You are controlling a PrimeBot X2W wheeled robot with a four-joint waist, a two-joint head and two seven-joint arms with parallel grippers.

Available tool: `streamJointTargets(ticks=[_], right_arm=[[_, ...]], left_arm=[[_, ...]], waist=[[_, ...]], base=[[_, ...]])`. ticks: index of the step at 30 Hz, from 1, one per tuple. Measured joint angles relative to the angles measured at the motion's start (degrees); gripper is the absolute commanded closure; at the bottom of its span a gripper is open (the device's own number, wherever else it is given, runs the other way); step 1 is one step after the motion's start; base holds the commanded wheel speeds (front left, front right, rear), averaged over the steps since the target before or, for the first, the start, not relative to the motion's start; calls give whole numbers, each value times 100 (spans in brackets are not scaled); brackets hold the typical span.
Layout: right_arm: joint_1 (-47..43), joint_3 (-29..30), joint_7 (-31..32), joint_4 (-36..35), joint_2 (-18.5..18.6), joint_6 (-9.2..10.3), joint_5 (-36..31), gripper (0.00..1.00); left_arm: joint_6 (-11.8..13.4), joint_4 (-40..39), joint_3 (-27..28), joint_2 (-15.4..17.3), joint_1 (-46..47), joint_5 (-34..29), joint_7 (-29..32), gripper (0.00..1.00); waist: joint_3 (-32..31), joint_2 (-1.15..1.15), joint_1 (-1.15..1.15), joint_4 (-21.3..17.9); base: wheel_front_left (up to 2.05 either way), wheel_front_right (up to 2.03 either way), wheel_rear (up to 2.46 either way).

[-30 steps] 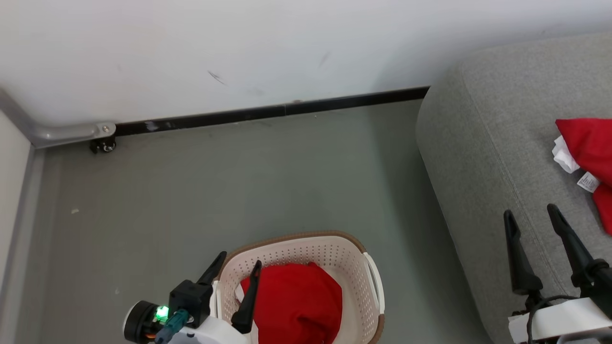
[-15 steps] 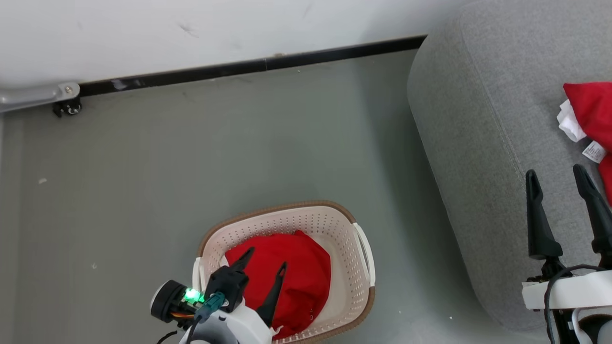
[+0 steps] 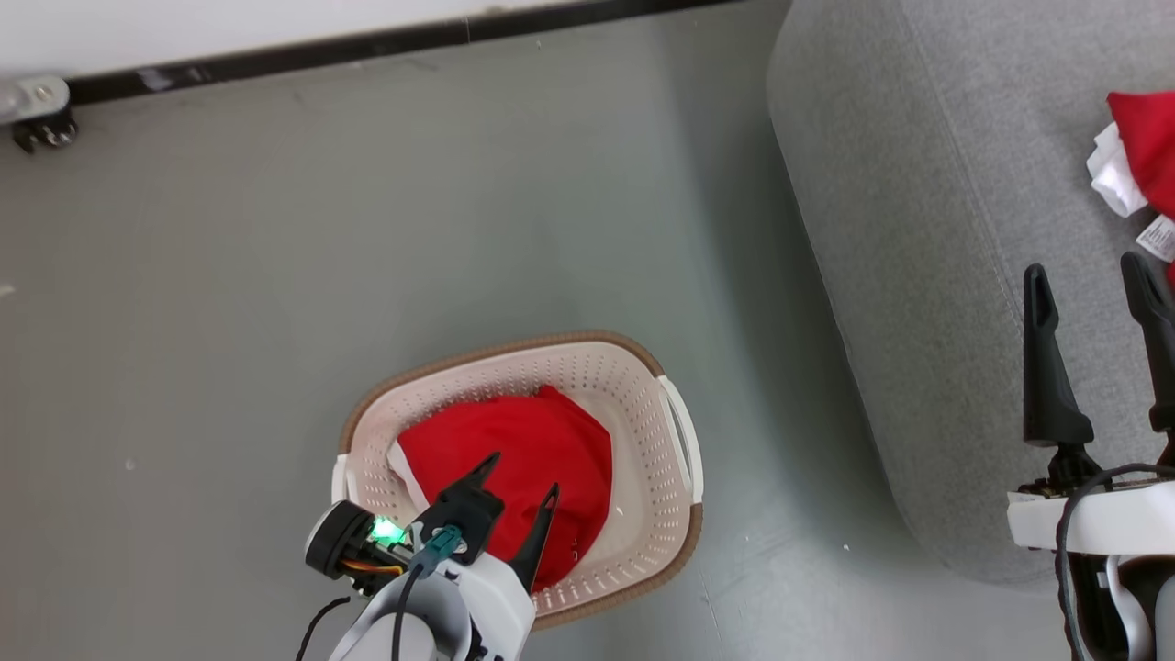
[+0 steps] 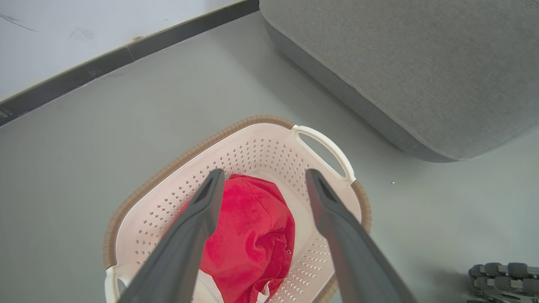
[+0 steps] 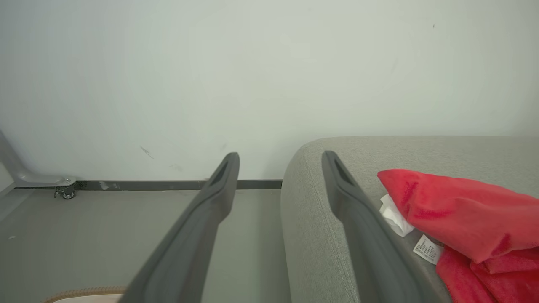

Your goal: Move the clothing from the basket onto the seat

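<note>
**Grey floor, red heap in the basket, left gripper over it**

Grey floor [image 3: 367,229] runs from the dark skirting [image 3: 367,41] at the far wall to the robot, and the work sits near its middle. The clothing [image 3: 542,441] to move is a crumpled red heap lying inside the basket [image 3: 587,376], filling its left and middle part and leaving bare bottom on the right. A strip of white trim [image 3: 404,464] shows at the heap's near left edge.

It looks soft, light and limp. It should bunch easily under the fingers, then sag and trail when lifted, so a hanging end could catch on the brown rim. The best hold seems to be the raised fold at the top of the heap, taken deep, rather than the thin trim.

The left gripper [image 3: 525,470] hangs over the near side of the basket with its fingers spread wide and nothing between them. In the left wrist view the heap lies below and between the two fingers, nearer the left one, apparently not yet touched.

To the right stands the seat [image 3: 918,184], well apart from the basket, with another red garment [image 3: 1143,138] on it. The right gripper [image 3: 1086,266] hovers over the seat's near edge, fingers apart and empty.
</note>
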State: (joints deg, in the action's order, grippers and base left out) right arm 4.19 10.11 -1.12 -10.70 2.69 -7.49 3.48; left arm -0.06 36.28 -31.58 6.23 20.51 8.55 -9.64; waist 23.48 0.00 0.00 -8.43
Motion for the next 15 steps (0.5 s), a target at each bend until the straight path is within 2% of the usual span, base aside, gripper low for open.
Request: streamJointTargets(ticks=[15], right_arm=[[454,47,-154,-79,-10,0,116,0]], left_arm=[[7,816,-246,-77,626,-359,-122,0]], waist=[[785,0,0,-201]], base=[[0,0,0]])
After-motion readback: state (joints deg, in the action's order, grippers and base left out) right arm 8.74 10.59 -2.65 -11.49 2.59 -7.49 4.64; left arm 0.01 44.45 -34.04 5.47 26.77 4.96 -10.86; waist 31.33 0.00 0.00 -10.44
